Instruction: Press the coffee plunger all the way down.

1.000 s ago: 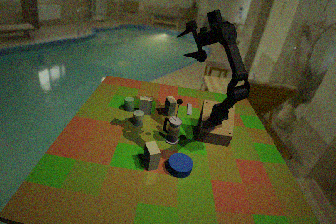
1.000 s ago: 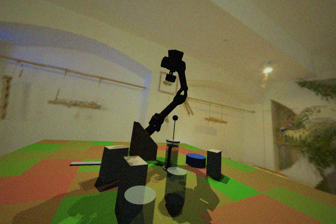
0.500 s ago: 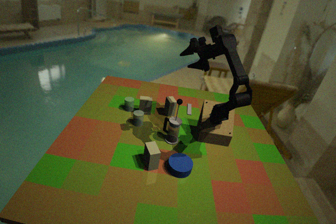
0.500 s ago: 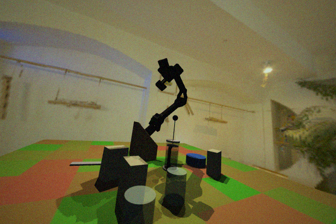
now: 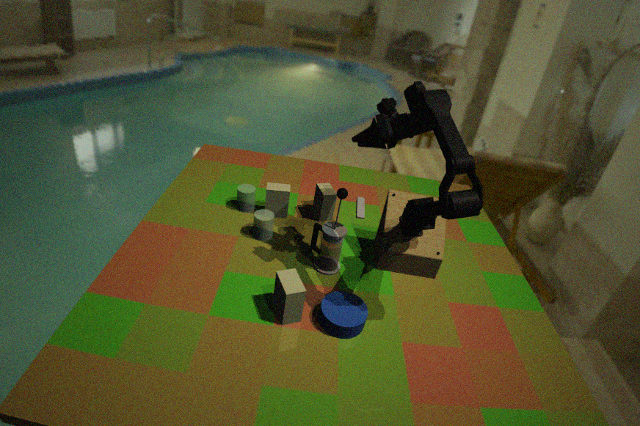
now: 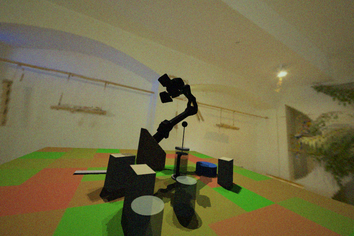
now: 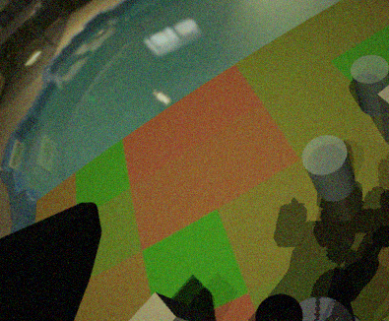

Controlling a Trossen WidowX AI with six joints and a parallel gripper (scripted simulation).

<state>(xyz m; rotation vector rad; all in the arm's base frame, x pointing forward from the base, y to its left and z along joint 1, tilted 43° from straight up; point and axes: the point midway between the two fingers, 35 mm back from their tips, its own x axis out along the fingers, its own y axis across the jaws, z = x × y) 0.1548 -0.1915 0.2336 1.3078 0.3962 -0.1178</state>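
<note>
The coffee press (image 5: 332,248) (image 6: 181,164) stands upright on the patchwork table, a clear cylinder with a dark handle. Its plunger is up: the black knob (image 5: 341,193) (image 6: 184,124) (image 7: 279,311) stands on a thin rod high above the lid. In the wrist view the knob and lid show at the bottom edge, partly cut off. My gripper (image 5: 368,123) (image 6: 165,88) is open and empty. It hangs in the air above the level of the knob, not touching the press, with its fingers spread wide.
A blue disc (image 5: 343,310) (image 6: 206,169) and a pale block (image 5: 290,297) (image 6: 225,172) stand near the press. Two grey-green cylinders (image 5: 246,197) (image 5: 263,225), two more blocks (image 5: 277,199) (image 5: 324,202) and a white strip (image 5: 360,207) are farther back. A wooden box (image 5: 413,263) is under the arm's base.
</note>
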